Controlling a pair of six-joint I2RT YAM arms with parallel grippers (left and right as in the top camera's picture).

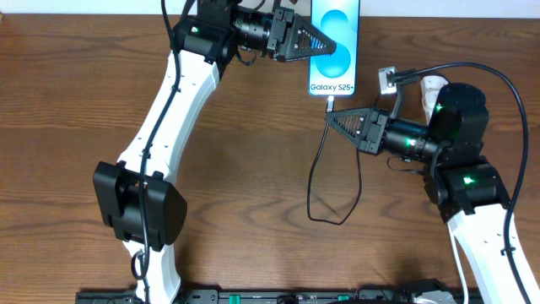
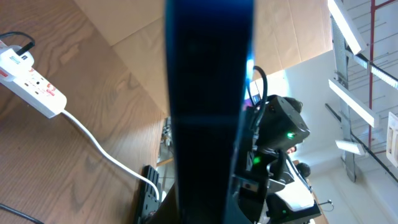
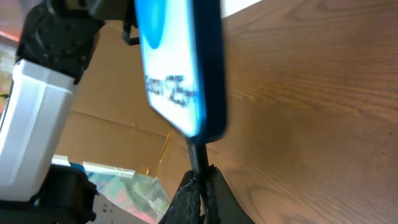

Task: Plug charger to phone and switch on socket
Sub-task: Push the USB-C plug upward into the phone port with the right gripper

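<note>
At 12 o'clock, high above the wooden tabletop (image 1: 253,169), we see the left fingers (image 1: 322,44) clamped across the phone (image 1: 336,25), its blue screen turned toward the overhead camera and its bottom edge pointing toward 6 o'clock. Just below that edge, the right fingers (image 1: 336,120) are pinched tight on the charger (image 1: 311,190) at its plug tip, which meets the phone's bottom edge; we cannot tell whether it is fully seated. From the plug the thin black cable drops in a loose loop toward 6 o'clock, then climbs back and passes out of sight behind the right arm. At 2 o'clock lies the socket (image 1: 429,84), mostly hidden by that arm; from the left wrist we see its thick white cord (image 2: 106,155) trailing across the wood.
</note>
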